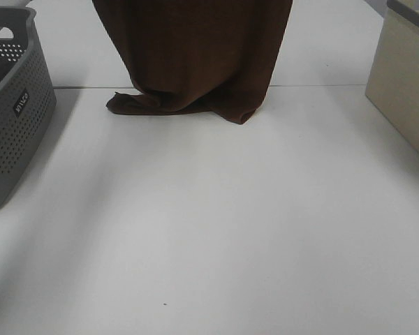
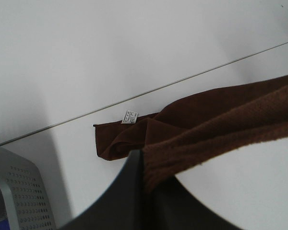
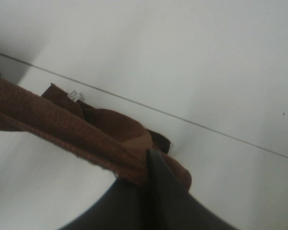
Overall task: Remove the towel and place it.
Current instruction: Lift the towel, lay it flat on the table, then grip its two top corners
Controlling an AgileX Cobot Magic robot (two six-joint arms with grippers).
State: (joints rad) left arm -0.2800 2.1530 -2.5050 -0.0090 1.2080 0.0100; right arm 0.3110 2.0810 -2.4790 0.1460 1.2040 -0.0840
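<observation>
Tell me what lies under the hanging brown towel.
Only the white table: the towel hangs with its lower edge bunched on it, white tag showing at one corner. The patch of table beneath those folds is covered, so anything there cannot be seen.

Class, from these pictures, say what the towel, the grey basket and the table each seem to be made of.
The towel: terry-like cloth, matte; nubby looped surface, soft folds. The grey basket: probably moulded plastic, dull sheen; regular rows of holes, stiff walls. The table: smooth white top, perhaps laminate; even surface, thin seam, material uncertain.
</observation>
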